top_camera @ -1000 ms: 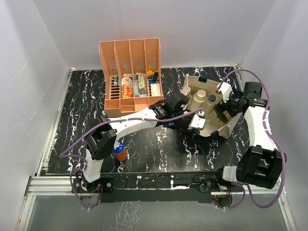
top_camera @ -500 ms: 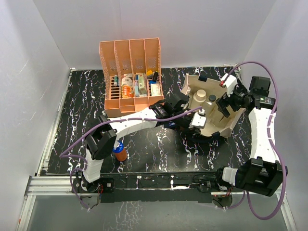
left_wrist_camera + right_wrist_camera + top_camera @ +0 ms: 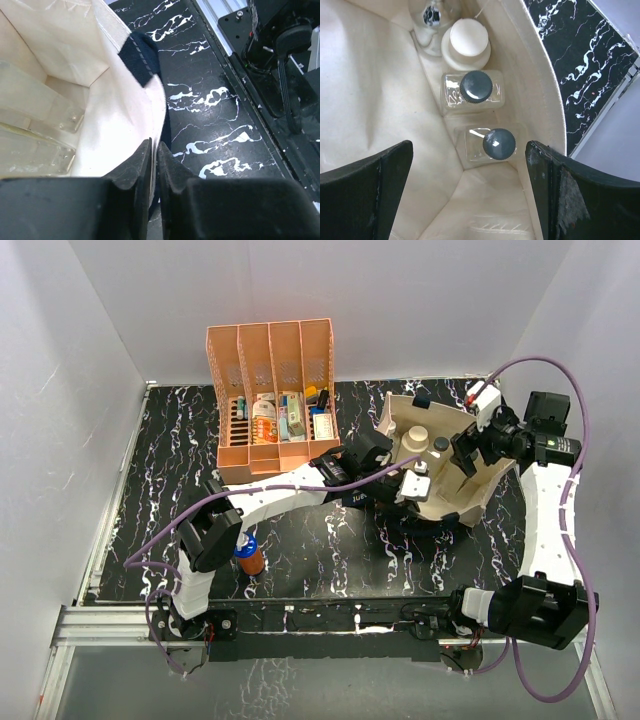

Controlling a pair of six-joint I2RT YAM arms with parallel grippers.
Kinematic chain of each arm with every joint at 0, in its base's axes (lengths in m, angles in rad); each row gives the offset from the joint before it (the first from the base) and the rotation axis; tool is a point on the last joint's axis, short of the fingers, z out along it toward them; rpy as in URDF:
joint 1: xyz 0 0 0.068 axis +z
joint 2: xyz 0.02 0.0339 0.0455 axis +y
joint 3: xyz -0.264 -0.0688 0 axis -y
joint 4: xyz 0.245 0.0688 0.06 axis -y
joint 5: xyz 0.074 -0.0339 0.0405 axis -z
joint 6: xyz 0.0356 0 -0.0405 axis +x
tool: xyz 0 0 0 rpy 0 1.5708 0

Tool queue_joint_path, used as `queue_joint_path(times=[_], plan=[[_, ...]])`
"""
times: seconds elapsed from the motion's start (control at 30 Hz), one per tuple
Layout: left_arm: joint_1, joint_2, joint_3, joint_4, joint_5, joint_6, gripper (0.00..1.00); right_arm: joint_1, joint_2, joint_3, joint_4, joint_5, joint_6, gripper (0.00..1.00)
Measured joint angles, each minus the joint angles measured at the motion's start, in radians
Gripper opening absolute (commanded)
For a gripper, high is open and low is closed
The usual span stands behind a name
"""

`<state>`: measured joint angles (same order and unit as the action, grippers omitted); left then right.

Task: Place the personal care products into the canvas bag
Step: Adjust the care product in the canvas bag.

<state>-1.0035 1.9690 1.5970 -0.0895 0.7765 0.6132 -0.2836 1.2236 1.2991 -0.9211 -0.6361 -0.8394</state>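
Inside the cream canvas bag stand two clear, dark-capped bottles.

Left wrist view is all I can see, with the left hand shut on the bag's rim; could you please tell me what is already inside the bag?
Observer: One clear dark-capped bottle, another clear bottle beside it and a white-topped bottle sit inside the canvas bag.
Operator: Thank you; where is the right hand?
Observer: The right hand hangs open over the bag's mouth, holding nothing.
Operator: Is anything left outside?
Observer: An orange-brown blue-capped bottle stands on the table near its front edge, left of centre.
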Motion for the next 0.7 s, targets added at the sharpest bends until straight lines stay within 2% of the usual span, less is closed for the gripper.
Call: queue_joint_path(times=[0.27, 0.4, 0.7], plan=[[-0.002, -0.002, 0.0, 0.045, -0.014, -0.07, 0.43, 0.0, -0.011, 0.041, 0.004, -0.034, 0.135, 0.98], [-0.002, -0.011, 0.0, 0.051, -0.033, -0.092, 0.64, 0.001, -0.025, 0.041, 0.004, -0.041, 0.172, 0.99], [-0.002, -0.071, 0.014, 0.052, -0.116, -0.109, 0.8, 0.003, -0.05, 0.043, 0.003, -0.042, 0.218, 0.98]])
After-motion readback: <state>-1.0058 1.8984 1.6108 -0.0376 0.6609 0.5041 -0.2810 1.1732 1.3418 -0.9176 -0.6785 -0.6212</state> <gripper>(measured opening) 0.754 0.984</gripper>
